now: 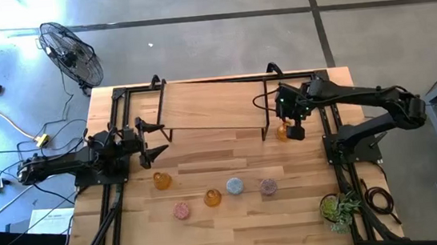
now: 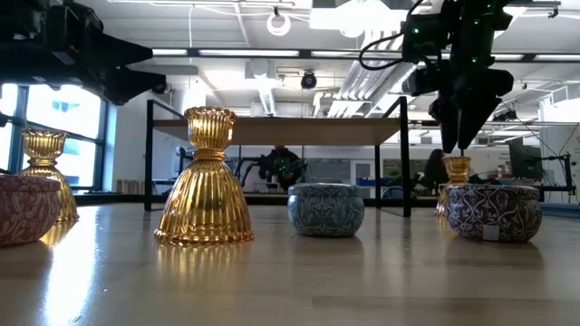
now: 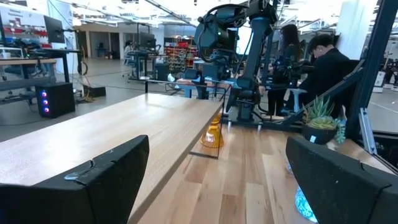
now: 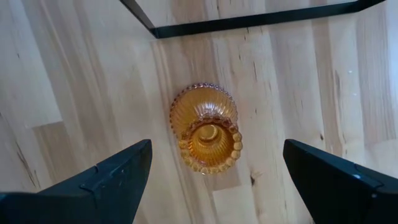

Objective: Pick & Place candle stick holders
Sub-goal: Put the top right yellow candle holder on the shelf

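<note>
An amber flask-shaped holder [image 1: 283,133] stands upright on its wide base near the shelf's right leg; it also shows in the right wrist view [image 4: 208,134] and the low view [image 2: 458,169]. My right gripper [image 1: 293,128] [image 4: 211,180] hangs above it, pointing down and open, with a finger on either side and touching nothing. Two more amber holders [image 1: 162,179] [image 1: 212,197] stand upright mid-table. With them are a pink holder [image 1: 182,210], a light blue one [image 1: 234,187] and a mauve one [image 1: 268,187]. My left gripper [image 1: 153,141] [image 3: 217,180] is open and empty at the left, level above the table.
A raised wooden shelf [image 1: 213,103] on a black frame spans the table's far half. A small green potted plant [image 1: 339,207] stands at the near right corner. Black rails [image 1: 107,222] run along both table sides. People show in the room beyond the table.
</note>
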`<state>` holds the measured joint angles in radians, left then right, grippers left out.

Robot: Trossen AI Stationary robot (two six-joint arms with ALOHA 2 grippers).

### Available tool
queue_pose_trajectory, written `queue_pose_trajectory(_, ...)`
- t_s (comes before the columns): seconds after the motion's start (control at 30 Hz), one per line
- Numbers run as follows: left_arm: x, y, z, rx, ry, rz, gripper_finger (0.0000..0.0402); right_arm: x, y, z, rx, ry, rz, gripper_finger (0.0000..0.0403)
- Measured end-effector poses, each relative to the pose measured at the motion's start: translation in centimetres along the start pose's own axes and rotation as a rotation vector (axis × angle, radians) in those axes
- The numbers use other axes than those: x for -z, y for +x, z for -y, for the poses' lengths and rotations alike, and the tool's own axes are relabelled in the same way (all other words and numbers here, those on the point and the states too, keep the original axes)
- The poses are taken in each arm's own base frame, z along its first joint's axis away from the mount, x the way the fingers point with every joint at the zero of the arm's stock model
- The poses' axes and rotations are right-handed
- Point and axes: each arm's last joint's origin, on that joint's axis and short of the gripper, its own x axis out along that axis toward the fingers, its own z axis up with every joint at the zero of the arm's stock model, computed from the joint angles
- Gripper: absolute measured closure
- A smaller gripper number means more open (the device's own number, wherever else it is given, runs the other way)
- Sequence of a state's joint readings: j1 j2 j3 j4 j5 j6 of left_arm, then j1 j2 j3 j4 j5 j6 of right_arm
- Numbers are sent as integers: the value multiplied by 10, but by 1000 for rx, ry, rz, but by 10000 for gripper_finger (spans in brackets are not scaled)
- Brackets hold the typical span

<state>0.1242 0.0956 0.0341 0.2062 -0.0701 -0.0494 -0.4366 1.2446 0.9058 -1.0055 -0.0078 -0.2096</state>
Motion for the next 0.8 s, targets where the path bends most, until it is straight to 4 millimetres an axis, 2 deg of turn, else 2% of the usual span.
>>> queue_pose_trajectory(0.33, 0, 0, 0, 9, -7, 0, 27, -2, 1, 0, -24, 4, 14, 45)
queue_pose_trajectory(0.8, 0, 0, 0, 10, -7, -1, 27, -11, 31, 3, 6, -1, -128, 45)
